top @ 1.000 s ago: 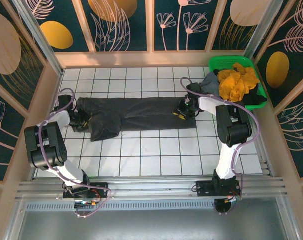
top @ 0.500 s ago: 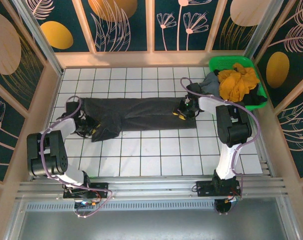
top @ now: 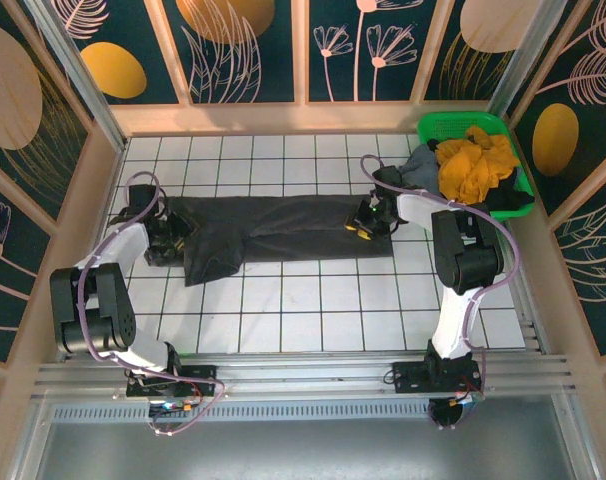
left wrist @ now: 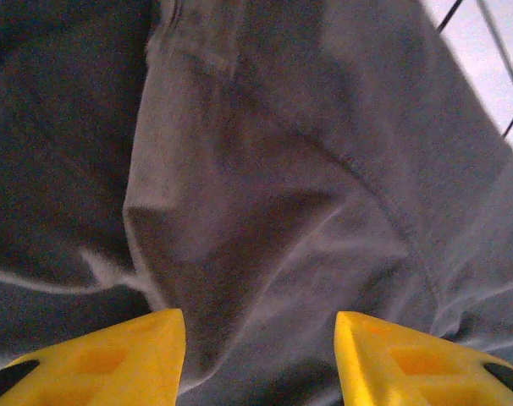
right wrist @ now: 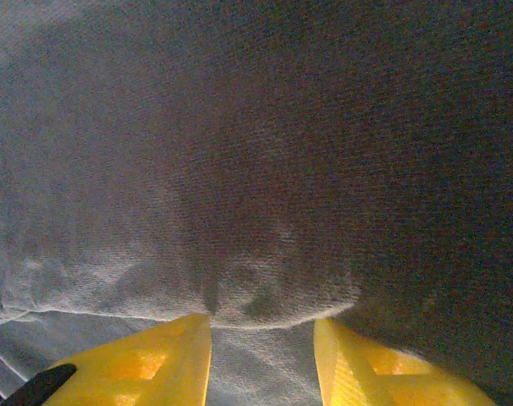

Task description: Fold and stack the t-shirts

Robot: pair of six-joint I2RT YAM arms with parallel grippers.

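Across the middle of the tabletop (top: 313, 310), working on the charcoal t-shirt (top: 283, 228), spread as a long band from left to right. Resting just over its right end with the right hand (top: 363, 222), jaws partly open and empty. Hovering over its left end with the left hand (top: 171, 240), fingers apart, gripping nothing, cloth lying loose beneath. Judging progress as early: narrowing this first shirt lengthwise, not yet folding it compact. Leaving the mustard t-shirt (top: 473, 165) and others heaped in the green basket (top: 433, 124) at the far right corner. Not yet stacking anything.
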